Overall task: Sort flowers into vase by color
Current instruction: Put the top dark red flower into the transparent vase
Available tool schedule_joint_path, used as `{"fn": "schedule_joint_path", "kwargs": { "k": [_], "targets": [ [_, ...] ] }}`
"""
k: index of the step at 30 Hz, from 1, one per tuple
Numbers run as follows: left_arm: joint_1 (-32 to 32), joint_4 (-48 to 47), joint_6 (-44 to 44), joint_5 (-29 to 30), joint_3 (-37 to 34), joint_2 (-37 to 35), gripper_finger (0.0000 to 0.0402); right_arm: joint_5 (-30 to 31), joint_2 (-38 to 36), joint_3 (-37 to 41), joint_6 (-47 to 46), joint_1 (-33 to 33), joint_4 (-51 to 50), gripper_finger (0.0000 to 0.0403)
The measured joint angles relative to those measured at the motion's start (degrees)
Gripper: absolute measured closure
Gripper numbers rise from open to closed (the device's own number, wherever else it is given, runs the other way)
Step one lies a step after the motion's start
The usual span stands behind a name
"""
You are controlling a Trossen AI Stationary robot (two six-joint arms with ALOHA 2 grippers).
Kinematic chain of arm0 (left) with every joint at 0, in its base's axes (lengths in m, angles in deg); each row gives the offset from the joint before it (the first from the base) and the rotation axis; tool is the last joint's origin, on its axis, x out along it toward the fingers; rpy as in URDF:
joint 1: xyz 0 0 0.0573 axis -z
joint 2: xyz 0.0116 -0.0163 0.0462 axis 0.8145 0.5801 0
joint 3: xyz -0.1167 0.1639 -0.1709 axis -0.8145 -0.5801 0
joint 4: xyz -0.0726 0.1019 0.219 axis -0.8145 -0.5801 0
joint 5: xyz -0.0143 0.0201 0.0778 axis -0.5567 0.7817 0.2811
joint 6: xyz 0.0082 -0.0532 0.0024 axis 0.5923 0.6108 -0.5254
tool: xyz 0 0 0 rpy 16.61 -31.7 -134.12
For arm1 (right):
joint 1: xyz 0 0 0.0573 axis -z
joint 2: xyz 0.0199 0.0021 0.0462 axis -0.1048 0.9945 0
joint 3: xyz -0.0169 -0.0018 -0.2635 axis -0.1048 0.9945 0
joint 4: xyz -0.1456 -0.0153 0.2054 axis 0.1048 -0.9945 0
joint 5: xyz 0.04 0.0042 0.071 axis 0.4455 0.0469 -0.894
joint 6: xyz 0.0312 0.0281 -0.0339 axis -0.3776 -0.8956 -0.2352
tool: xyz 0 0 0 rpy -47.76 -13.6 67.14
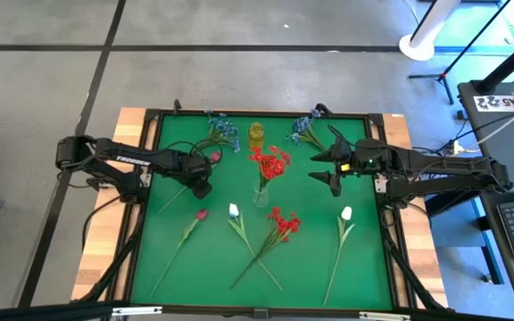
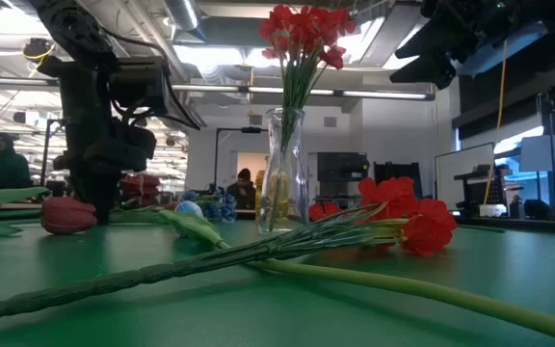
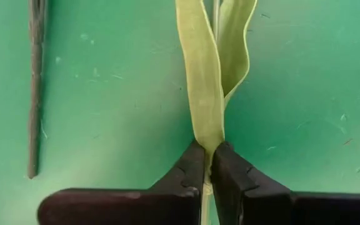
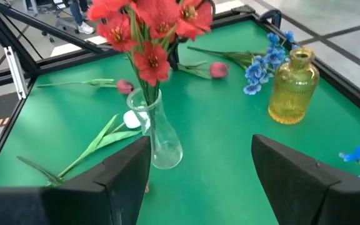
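Note:
A red-pink rosebud flower (image 1: 214, 158) lies on the green mat (image 1: 194, 294), its stem running toward the near left. My left gripper (image 1: 201, 185) is shut on it, pointing down. A clear vase (image 1: 261, 195) at the mat's middle holds red clustered blooms (image 1: 270, 164). A yellow vase (image 1: 256, 135) stands behind it, between two blue sprigs (image 1: 224, 132) (image 1: 305, 133). Nearer lie a second rosebud (image 1: 201, 215), a white bud (image 1: 234, 211), a red cluster (image 1: 284, 221) and another white bud (image 1: 346, 214). My right gripper (image 1: 328, 166) hovers open, right of the clear vase. My left gripper pinches the rosebud flower's stem and a pale green leaf (image 3: 207, 145) between its two fingers, about a third of the way down from the bud. The fingers come from above, pointing down, and lie across the stem. The flower lies flat on the mat.
A black frame (image 1: 150, 114) edges the mat, with wooden table showing outside it. In the right wrist view the clear vase (image 4: 161, 140) stands close ahead, the yellow vase (image 4: 293, 89) farther off. People show in the room beyond the far edge.

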Motion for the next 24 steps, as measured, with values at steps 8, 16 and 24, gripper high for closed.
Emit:
{"fn": "schedule_joint_path", "kwargs": {
  "k": [8, 16, 24],
  "targets": [
    [1.6, 0.4, -2.9, 1.8, 7.1, -9.2, 0.0394, 0.0, 0.0, 0.0, 0.2, 0.0, 0.9, 0.0127],
    [6.9, 11.5, -9.0, 2.2, 13.9, -22.3, 0.0393, 0.0, 0.0, 0.0, 0.1, 0.0, 0.8, 0.0127],
    [16.6, 36.3, -17.2, 3.5, 8.4, -31.2, 0.0393, 0.0, 0.0, 0.0, 0.1, 0.0, 2.0, 0.0127]
  ]
}}
